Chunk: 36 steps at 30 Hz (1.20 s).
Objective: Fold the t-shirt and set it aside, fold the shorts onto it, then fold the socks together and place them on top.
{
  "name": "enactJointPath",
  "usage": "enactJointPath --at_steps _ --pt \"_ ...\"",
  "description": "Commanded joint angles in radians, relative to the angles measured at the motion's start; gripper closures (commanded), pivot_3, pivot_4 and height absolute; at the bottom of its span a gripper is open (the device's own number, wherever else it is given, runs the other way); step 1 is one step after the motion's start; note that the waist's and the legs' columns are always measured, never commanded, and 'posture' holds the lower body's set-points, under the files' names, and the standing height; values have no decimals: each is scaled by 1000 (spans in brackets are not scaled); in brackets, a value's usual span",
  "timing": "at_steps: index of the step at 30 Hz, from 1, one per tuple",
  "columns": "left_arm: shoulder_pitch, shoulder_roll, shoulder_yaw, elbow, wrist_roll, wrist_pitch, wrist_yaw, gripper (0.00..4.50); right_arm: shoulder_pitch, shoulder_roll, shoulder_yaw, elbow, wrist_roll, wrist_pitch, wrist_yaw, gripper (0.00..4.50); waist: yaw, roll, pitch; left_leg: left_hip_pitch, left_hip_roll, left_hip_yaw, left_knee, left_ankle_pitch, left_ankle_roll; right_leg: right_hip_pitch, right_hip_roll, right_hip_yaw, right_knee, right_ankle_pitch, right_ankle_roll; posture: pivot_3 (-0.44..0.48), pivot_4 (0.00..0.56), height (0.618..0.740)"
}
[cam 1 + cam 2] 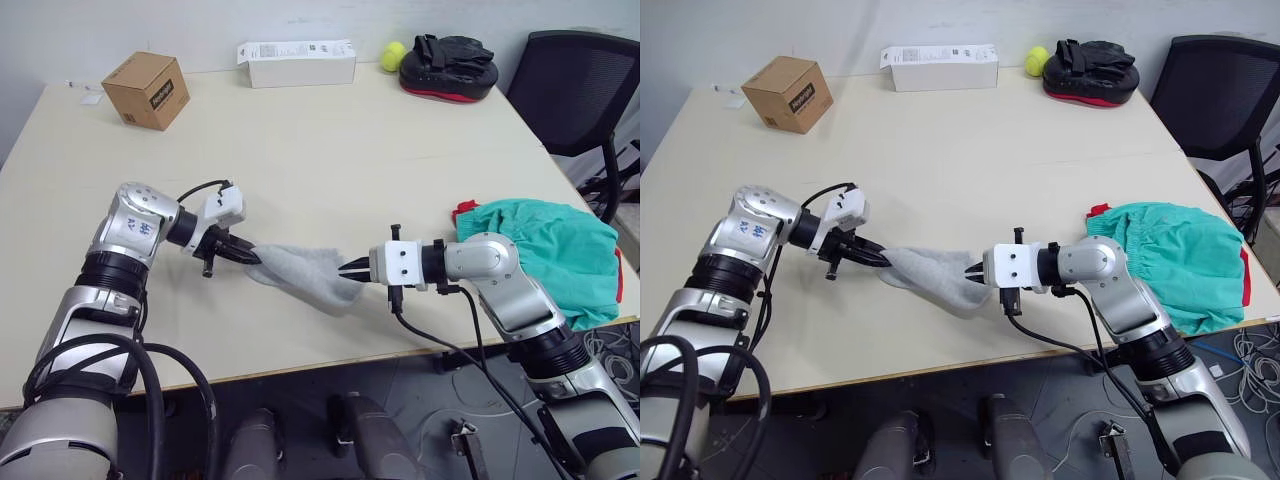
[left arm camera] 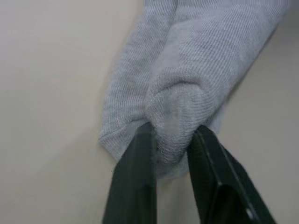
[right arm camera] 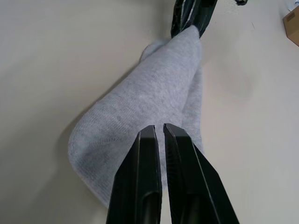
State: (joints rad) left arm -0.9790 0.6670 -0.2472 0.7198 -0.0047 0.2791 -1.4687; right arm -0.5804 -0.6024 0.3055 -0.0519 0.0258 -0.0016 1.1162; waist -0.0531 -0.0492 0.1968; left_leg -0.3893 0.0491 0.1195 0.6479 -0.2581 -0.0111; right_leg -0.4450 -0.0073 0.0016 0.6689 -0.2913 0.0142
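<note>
We see the left end effector point(image 1: 248, 257) pinching the socks point(image 1: 300, 272); the right end effector point(image 1: 347, 268) hovers over their opposite end.

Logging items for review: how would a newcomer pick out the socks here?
Start at the big cream table and look to its near edge, between the two arms. The socks lie stretched there, pinched at one end by the left gripper, with the right gripper just above the other. They are light grey knit, far smaller than the teal shorts.

No text can be read (print on the brown carton point(image 1: 146, 90) and white box point(image 1: 297, 62) is illegible).
</note>
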Motion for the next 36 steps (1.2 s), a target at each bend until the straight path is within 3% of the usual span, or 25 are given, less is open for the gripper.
enactJointPath --at_steps 1,6,13,16,20,24,27,30,33,36 --pt "-43 24 18 12 -18 56 -55 4488 2 -14 -25 -38 2 -21 -10 4243 -1 0 0 0 0 0 0 0 0 0 0 0 0 0 0 0 150 740" --pt "-108 29 -16 60 -8 268 -108 4488 7 -15 -24 -37 -1 -28 -16 4243 0 0 0 0 0 0 0 0 0 0 0 0 0 0 0 0 150 740" --pt "-134 19 -85 136 18 380 -134 4488 16 -19 -25 -37 -5 -38 -22 4243 -2 0 0 0 0 0 0 0 0 0 0 0 0 0 1 0 150 740" --pt "-132 32 -102 120 15 376 -140 3894 20 -22 -24 -35 -11 -45 -26 4243 -1 0 0 0 0 0 0 0 -1 0 0 0 0 0 1 0 150 740" --pt "-124 54 -104 108 25 310 -118 2623 19 -14 -13 -24 -34 -55 -39 4243 -1 0 0 0 0 0 0 0 -1 0 0 0 0 0 1 0 150 740" --pt "-81 117 -67 -7 -14 190 -135 1405 10 23 1 -19 -43 -25 -66 4243 -4 0 0 0 0 0 0 0 -2 0 0 0 0 -1 0 0 150 740" --pt "-34 146 -13 -107 -54 82 -94 1391 4 43 10 -22 -38 -3 -64 4371 -2 0 0 0 1 0 0 0 -2 0 0 0 1 -1 -1 0 150 740" --pt "16 130 53 -225 -115 81 -38 1391 -8 70 29 -19 -49 7 -68 4371 0 0 0 0 0 0 0 0 -2 0 -1 0 2 -1 -1 0 150 740" --pt "77 103 92 -352 -166 134 -1 1993 -32 118 49 -2 -65 30 -94 4500 0 0 0 0 0 0 2 0 -2 0 -1 0 3 -1 -1 0 150 740" --pt "136 83 87 -447 -167 143 36 2926 -49 159 72 20 -90 47 -116 4500 0 0 0 0 0 0 2 1 -2 0 -1 0 4 -1 -1 0 150 740"
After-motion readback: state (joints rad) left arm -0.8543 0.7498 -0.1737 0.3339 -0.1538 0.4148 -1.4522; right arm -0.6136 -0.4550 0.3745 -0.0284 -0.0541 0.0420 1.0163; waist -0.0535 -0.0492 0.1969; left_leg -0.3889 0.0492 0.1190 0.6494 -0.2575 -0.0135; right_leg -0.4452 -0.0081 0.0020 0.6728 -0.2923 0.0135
